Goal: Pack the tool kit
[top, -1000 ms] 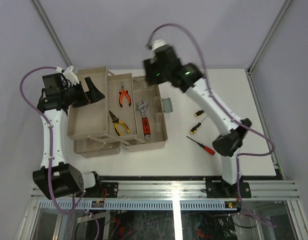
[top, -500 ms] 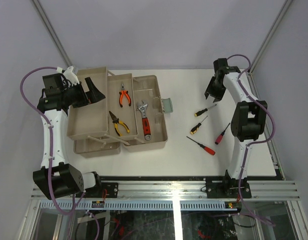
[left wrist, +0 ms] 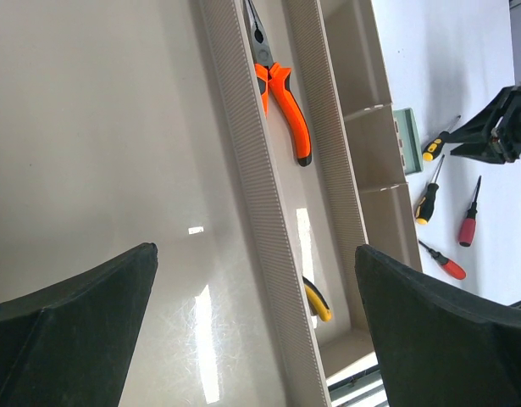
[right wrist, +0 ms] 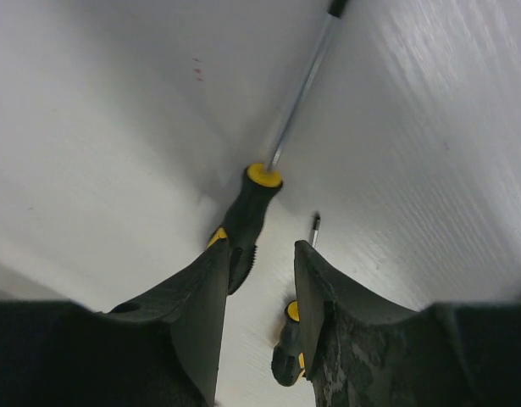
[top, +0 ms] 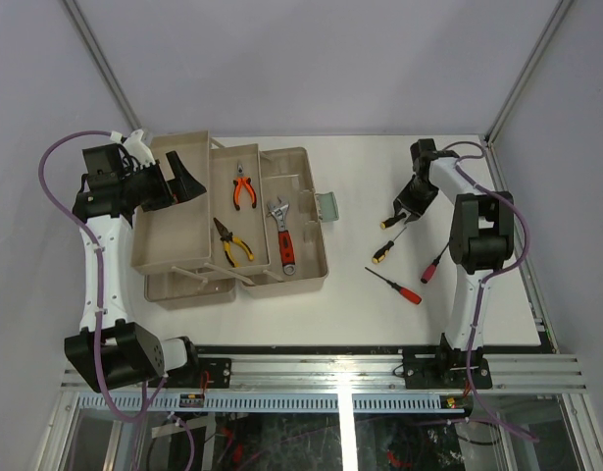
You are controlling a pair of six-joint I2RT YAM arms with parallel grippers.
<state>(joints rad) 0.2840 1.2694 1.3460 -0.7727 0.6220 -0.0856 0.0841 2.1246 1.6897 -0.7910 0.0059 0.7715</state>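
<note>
The tan toolbox (top: 306,260) stands open at the left with beige trays (top: 169,240) spread out. Orange pliers (top: 244,188), yellow pliers (top: 232,242) and a red-handled wrench (top: 281,235) lie in the trays. The pale green latch (top: 326,206) hangs on its right side. My left gripper (top: 183,182) is open and empty over the left tray (left wrist: 116,170). My right gripper (top: 407,208) is open, lowered over a black-yellow screwdriver (right wrist: 247,220) whose handle lies by the left finger (right wrist: 192,314). A second black-yellow screwdriver (right wrist: 287,356) lies just beyond.
Two red-handled screwdrivers (top: 433,265) (top: 399,287) lie on the white table (top: 360,314) right of the box. The enclosure's frame post (top: 497,128) stands at the back right. The left wrist view shows the orange pliers (left wrist: 281,93) and the screwdrivers (left wrist: 428,199).
My right arm swung from above the toolbox to the back right of the table, then came down over the black-yellow screwdriver. The left arm has not moved.
</note>
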